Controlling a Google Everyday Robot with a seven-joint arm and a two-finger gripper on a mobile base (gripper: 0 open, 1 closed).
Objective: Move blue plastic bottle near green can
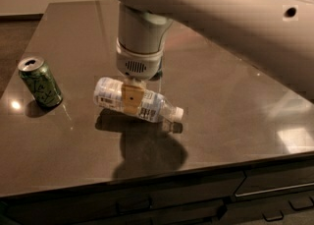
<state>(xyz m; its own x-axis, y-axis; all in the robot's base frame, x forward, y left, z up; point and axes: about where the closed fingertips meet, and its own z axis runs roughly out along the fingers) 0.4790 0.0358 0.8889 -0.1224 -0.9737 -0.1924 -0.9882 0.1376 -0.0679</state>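
The blue plastic bottle is clear with a pale blue-white label and a white cap pointing right. It lies sideways, held just above the dark table. My gripper comes down from above and is shut on the bottle's middle; one tan finger shows across its front. The green can stands upright at the left of the table, a short way left of the bottle's base.
The table's front edge runs along the bottom, with dark drawers below it. My large pale arm spans the upper right of the view. Floor lies beyond the table's left edge.
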